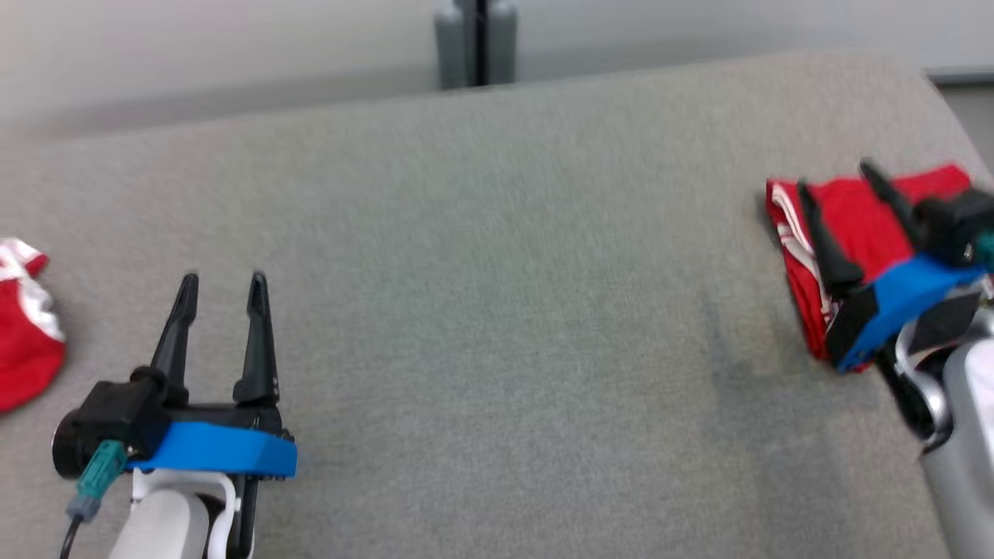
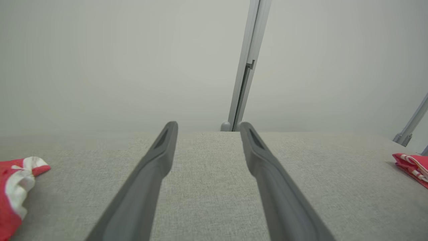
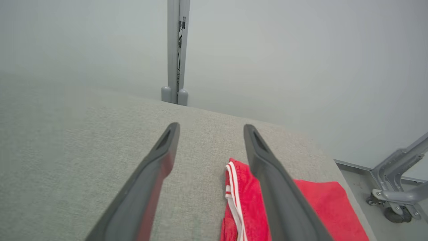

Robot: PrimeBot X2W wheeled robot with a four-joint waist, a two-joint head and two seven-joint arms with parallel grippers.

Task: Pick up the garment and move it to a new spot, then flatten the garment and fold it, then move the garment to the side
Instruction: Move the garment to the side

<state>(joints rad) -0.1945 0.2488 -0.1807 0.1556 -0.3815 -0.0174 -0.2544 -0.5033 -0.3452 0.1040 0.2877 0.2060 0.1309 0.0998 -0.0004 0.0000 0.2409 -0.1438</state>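
Observation:
The garment (image 1: 858, 221) is red with white stripes and lies folded near the right edge of the grey table (image 1: 497, 326). My right gripper (image 1: 832, 177) hovers over it, open, fingers spread and holding nothing. In the right wrist view the garment (image 3: 245, 201) lies under the right finger (image 3: 267, 177) of the right gripper (image 3: 210, 130), striped edge to the left. My left gripper (image 1: 224, 281) stands open at the lower left over bare table. The left wrist view has the left gripper (image 2: 207, 126) open and the garment (image 2: 413, 167) far to the right.
A second red and white cloth (image 1: 23, 334) lies bunched at the table's left edge, also the cloth (image 2: 15, 187) in the left wrist view. A grey post (image 1: 475, 43) rises behind the table. A metal frame with a caster wheel (image 3: 394, 209) stands beyond the right edge.

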